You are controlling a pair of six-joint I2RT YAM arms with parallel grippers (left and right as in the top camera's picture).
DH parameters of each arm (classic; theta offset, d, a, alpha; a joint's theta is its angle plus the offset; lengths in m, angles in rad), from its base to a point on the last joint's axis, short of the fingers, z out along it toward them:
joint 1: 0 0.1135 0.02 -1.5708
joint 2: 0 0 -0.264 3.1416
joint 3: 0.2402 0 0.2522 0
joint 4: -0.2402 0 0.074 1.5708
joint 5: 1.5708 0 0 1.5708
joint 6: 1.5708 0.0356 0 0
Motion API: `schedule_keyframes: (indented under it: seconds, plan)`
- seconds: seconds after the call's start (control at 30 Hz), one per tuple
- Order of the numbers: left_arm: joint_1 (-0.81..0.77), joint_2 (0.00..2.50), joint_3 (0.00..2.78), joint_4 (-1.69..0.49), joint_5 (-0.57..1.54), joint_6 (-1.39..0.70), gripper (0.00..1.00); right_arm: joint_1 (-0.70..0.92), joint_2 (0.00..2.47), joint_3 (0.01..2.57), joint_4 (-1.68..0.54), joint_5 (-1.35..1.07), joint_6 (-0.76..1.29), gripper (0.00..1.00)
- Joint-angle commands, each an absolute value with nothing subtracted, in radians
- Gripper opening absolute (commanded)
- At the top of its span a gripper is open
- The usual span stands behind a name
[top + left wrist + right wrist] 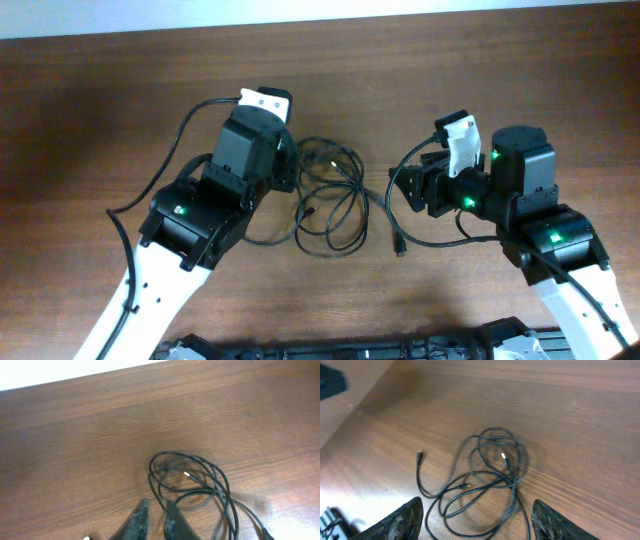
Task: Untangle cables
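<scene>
The cables, piled in the middle of the table, are being reached for. The right gripper is being held partly open for grabbing. The left gripper is opening, still almost closed, at the pile's edge; a grip cannot be told.

Overhead, the left arm covered the left loops of the cables. From the right wrist, their lower loops ran off the bottom edge. Their plug ends were too small to identify. Whether the left gripper pinched a strand was unclear.
</scene>
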State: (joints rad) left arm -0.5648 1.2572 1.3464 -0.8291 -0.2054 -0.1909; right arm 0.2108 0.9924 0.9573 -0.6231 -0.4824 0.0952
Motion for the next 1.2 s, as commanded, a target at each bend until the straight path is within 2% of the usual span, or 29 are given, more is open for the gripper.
schedule_keyframes:
  seconds: [0.0,0.07,0.13,0.17,0.3,0.43,0.63,0.9,1.17]
  plan:
    - [-0.560,1.253,1.349,-0.825,-0.161,-0.140,0.43,0.208,0.994,0.965,-0.626,-0.546,0.041,0.69]
    - [-0.560,1.253,1.349,-0.825,-0.162,-0.140,0.52,0.208,0.994,0.965,-0.637,-0.545,0.040,0.72]
    - [-0.560,1.253,1.349,-0.826,-0.163,-0.141,0.93,0.208,0.994,0.965,-0.637,-0.538,0.041,0.75]
    - [-0.560,1.253,1.349,-0.826,-0.168,-0.144,0.99,0.208,0.994,0.965,-0.636,-0.538,0.041,0.77]
    - [-0.545,1.253,1.349,-0.840,-0.252,-0.254,0.99,0.208,1.003,0.965,-0.636,-0.539,0.097,0.84]
    - [-0.453,1.253,1.349,-0.889,-0.225,-0.392,0.99,0.209,1.061,0.965,-0.624,-0.540,0.206,0.85]
    - [-0.327,1.250,1.349,-0.940,-0.138,-0.343,0.99,0.210,1.218,0.965,-0.532,-0.625,0.227,0.85]
    - [-0.305,1.251,1.349,-0.946,-0.138,-0.344,0.99,0.231,1.421,0.965,-0.224,-0.714,0.329,0.87]
    - [-0.305,1.251,1.349,-0.965,-0.138,-0.344,0.99,0.291,1.669,0.965,-0.183,-0.697,0.327,0.88]
